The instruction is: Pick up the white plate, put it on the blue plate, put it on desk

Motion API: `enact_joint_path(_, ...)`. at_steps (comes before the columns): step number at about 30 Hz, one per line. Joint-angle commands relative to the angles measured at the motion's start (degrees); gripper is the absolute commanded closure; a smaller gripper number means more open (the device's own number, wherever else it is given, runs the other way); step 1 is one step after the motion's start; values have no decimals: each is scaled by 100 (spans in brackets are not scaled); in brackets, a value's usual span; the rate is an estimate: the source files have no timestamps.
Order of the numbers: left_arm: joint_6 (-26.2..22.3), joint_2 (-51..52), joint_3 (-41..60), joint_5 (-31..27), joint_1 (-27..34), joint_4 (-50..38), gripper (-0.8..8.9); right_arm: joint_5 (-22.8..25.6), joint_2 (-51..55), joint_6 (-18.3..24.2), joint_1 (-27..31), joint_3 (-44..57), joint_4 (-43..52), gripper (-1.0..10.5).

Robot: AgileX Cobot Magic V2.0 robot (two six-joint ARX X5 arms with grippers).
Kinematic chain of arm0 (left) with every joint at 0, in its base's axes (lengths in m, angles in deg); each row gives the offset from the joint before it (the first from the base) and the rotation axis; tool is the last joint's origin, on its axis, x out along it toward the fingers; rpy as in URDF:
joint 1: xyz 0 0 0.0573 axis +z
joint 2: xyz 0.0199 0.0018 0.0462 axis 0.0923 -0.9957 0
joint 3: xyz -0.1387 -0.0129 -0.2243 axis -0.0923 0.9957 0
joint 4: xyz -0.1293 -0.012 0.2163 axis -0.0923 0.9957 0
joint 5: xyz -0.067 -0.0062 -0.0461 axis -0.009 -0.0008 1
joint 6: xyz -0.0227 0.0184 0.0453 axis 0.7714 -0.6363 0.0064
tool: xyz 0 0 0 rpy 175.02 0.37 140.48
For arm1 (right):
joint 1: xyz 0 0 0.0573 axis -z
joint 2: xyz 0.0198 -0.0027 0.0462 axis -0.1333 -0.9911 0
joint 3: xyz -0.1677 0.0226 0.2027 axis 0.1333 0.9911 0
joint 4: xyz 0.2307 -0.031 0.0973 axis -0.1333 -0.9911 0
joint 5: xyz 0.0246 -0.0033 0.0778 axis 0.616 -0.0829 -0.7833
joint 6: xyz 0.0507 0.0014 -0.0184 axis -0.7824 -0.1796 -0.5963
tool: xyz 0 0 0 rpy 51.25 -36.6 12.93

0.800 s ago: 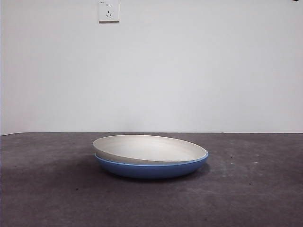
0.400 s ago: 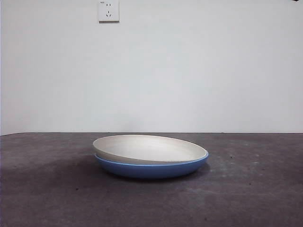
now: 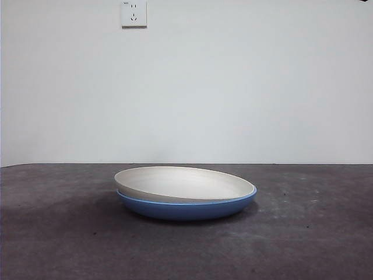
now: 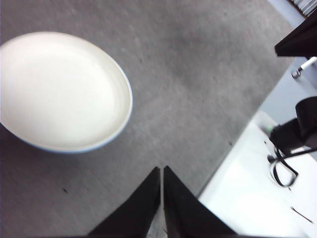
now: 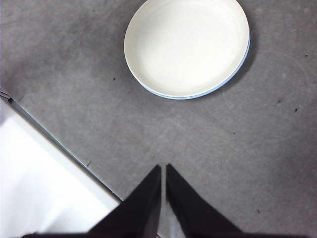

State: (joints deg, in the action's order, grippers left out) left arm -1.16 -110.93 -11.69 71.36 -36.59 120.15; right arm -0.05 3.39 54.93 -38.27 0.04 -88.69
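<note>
While both arms hung back above the table [image 3: 58,233], the white plate [image 3: 183,184] sat nested in the blue plate [image 3: 186,208], the pair resting together near the middle of the dark, mottled surface. The white plate lay a little askew, its left rim riding higher than the blue rim and its right side sunk down inside it, so only a thin blue edge showed along the front and right. Neither arm touched the plates. The left gripper [image 4: 162,171] hovered well apart from the stack, its black jaws pressed together and holding nothing. The right gripper [image 5: 163,168] hovered likewise, some way off from the plates, jaws closed on nothing. On the pale wall behind, a white socket [image 3: 133,13] sat high up, left of centre.
</note>
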Motion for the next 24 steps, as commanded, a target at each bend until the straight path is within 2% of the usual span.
enact_joint_path(1,-192,319,-52,-254,212,-573,804,-2,-31,61,-39,-109,44,936)
enact_joint_path(7,-404,1335,391,-857,1257,-2483,804,-2,-31,61,-39,-109,44,936)
enact_joint_path(14,-426,2691,1961,-1985,2308,-4566,804,-2,-31,61,-39,-109,44,936)
enact_joint_path(17,-424,3182,2667,-2127,2599,-4970,804,-2,-31,61,-39,-109,44,936)
enact_joint_path(24,-387,3987,4052,-2170,3025,-5029,804,-2,-31,61,-39,-109,44,936)
